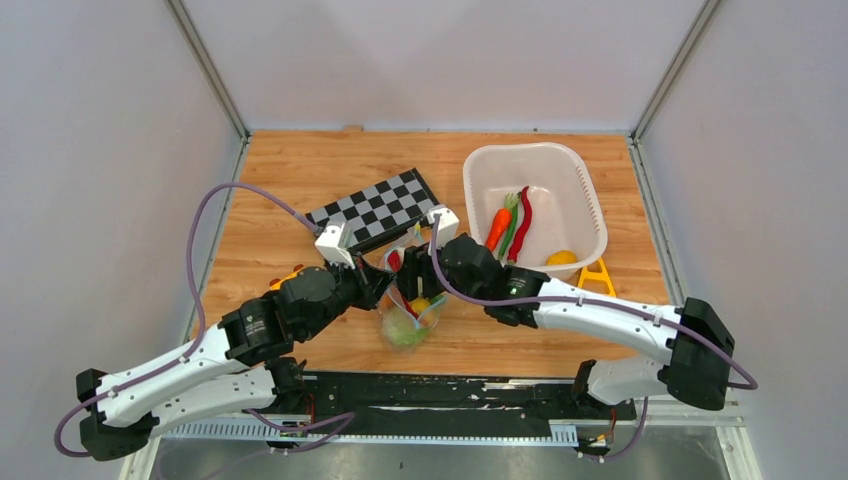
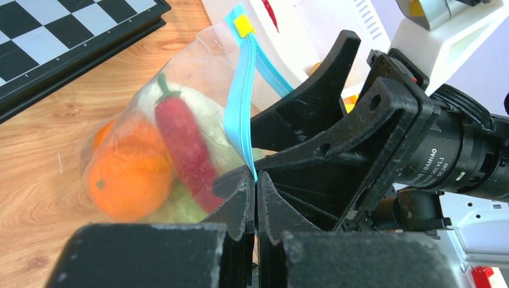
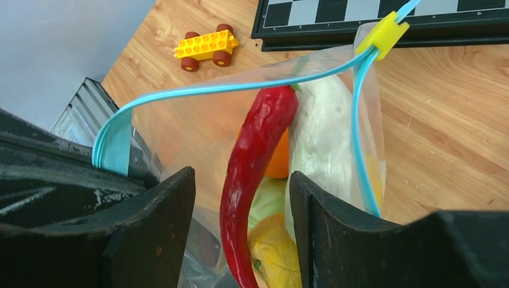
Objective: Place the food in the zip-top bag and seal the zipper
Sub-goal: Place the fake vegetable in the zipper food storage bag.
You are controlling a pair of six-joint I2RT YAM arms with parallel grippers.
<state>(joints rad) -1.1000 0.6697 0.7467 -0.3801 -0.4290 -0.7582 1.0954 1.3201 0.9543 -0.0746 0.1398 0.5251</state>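
The zip-top bag (image 1: 408, 318) stands upright on the table between both arms, its mouth open. My left gripper (image 2: 256, 177) is shut on the teal zipper (image 2: 240, 102) at the left side of the mouth. A yellow slider (image 3: 384, 33) sits at the far end. My right gripper (image 3: 240, 177) is open inside the mouth, a long red pepper (image 3: 255, 162) standing loose between its fingers. Also in the bag are an orange (image 2: 129, 180), a white radish (image 3: 321, 138), green cabbage (image 3: 267, 201) and a yellow lemon (image 3: 276, 252).
A white basket (image 1: 470, 170) at the back right holds a carrot (image 1: 497, 228), a red pepper (image 1: 521, 225) and a yellow fruit (image 1: 562, 258). A chessboard (image 1: 385, 205) lies behind the bag. A yellow toy car (image 3: 206, 47) sits left of the bag.
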